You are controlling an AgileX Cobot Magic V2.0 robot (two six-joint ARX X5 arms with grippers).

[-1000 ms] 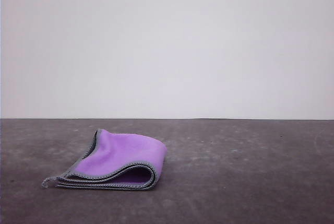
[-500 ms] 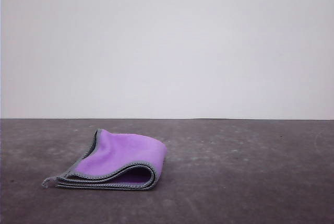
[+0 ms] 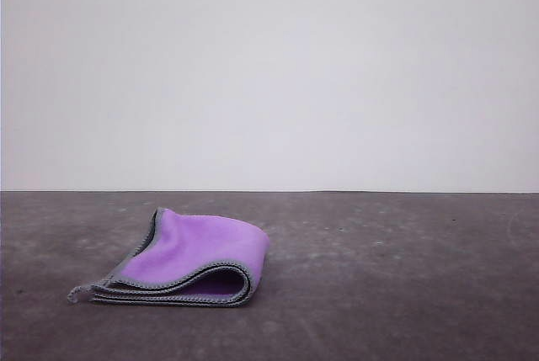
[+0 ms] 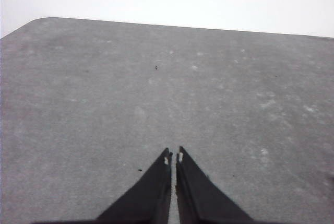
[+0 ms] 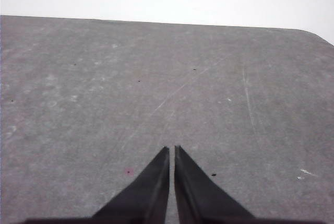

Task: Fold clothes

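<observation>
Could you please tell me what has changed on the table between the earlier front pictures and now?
Nothing has visibly changed. The folded cloth lies in the same spot on the table, purple face up, its grey-stitched edges stacked toward the camera. The left gripper and right gripper are shut over bare tabletop, holding nothing.

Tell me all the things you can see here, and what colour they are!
small folded fleece-like cloth: one, bright purple face outward with a grey stitched edge, lying on the table's left part in the front view.
flat grey table: one, dark grey with pale scuffs and scratches, under everything.
plain wall: one, whitish, behind the table.
left gripper: one, black, shut, over bare table, holding nothing.
right gripper: one, black, shut, over bare table, holding nothing.
</observation>
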